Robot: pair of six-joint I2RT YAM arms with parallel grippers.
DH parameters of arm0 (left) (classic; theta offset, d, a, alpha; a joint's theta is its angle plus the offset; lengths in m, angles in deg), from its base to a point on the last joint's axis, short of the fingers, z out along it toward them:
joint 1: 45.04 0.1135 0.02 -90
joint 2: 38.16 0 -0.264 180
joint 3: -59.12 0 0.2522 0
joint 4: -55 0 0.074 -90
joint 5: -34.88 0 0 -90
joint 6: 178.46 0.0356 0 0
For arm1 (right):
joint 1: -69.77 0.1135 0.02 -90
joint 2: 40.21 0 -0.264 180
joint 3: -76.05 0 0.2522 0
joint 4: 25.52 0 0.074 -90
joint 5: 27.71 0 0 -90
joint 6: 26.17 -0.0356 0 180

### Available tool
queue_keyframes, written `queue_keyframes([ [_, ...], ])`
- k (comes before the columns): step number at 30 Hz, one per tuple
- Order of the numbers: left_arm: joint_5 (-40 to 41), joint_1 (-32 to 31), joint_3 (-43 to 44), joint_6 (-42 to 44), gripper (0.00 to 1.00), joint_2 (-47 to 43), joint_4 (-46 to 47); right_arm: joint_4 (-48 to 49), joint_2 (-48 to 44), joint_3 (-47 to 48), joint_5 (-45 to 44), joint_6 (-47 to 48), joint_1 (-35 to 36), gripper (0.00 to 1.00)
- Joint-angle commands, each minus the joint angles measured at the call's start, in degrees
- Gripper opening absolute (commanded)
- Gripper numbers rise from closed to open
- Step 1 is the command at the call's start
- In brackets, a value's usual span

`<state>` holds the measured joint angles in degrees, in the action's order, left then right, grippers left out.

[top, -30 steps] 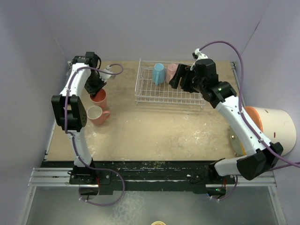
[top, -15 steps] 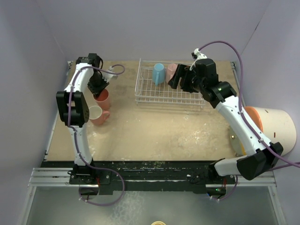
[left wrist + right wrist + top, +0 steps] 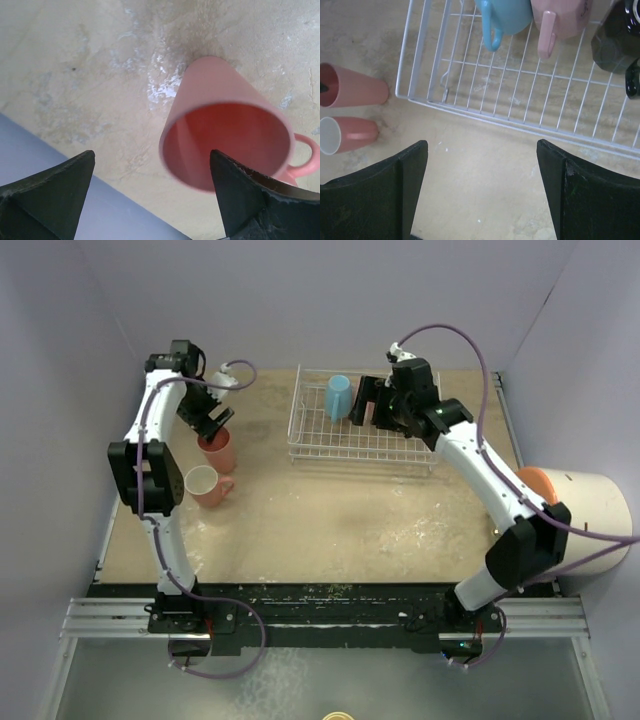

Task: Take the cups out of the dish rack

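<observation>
left gripper (image 3: 207, 423) just lets go, jaws now wide above the salmon-pink handled mug (image 3: 218, 450) set on the tan table (image 3: 350, 510) by another pink mug (image 3: 205, 485), so 2 cups are out, & right gripper (image 3: 482, 145), also released, hovers near the white wire dish rack (image 3: 360, 445) w/ 3 left.

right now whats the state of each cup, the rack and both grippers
left gripper: open, holding nothing
right gripper: open, holding nothing
dish rack: three cups inside
light blue cup: in rack
racked pink cup: in rack
black cup: in rack
red-lined pink cup: on table, upright
white-lined pink cup: on table, upright
</observation>
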<state>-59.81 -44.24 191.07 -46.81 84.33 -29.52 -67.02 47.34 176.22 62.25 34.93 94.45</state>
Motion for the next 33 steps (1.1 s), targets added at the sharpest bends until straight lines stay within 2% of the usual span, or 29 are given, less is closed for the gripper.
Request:
queue_keyframes([
  [1, -3.0, 0.6, 3.8, 1.0, 0.99, -9.3, 1.4, 3.6, 6.0, 6.3, -3.1, 3.9, 0.0, 0.91],
  [6, -7.4, 0.7, -0.5, 0.9, 0.99, -18.3, 7.3, 5.8, 15.4, 12.8, -6.9, 6.7, 0.8, 0.91],
  [8, -9.0, 1.0, -4.3, -3.7, 0.99, -23.1, 12.4, 5.7, 19.2, 16.4, -9.8, 8.0, 2.1, 0.9],
  [10, -16.5, 2.1, -9.3, -8.8, 0.99, -28.4, 15.9, 5.1, 22.8, 19.7, -14.5, 9.2, 3.9, 0.89],
  [13, -23.3, 2.1, -17.3, -12.9, 0.99, -33.6, 19.8, 3.1, 28.0, 24.2, -20.6, 9.0, 6.2, 0.85],
  [17, -27.6, 2.1, -25.2, -17.5, 0.99, -39.4, 24.7, 3.6, 31.4, 25.8, -25.9, 7.5, 7.9, 0.78],
  [24, -31.2, 2.3, -28.2, -17.0, 0.99, -45.0, 22.6, 4.7, 38.0, 29.8, -27.0, 6.9, 8.3, 0.72],
  [28, -34.8, 2.3, -31.1, -15.7, 0.99, -48.8, 21.1, 2.4, 42.6, 36.2, -27.3, 6.9, 8.3, 0.68],
  [33, -35.2, 2.3, -31.3, -14.3, 0.99, -50.2, 17.0, -1.9, 49.0, 44.6, -30.3, 7.4, 8.3, 0.6],
])
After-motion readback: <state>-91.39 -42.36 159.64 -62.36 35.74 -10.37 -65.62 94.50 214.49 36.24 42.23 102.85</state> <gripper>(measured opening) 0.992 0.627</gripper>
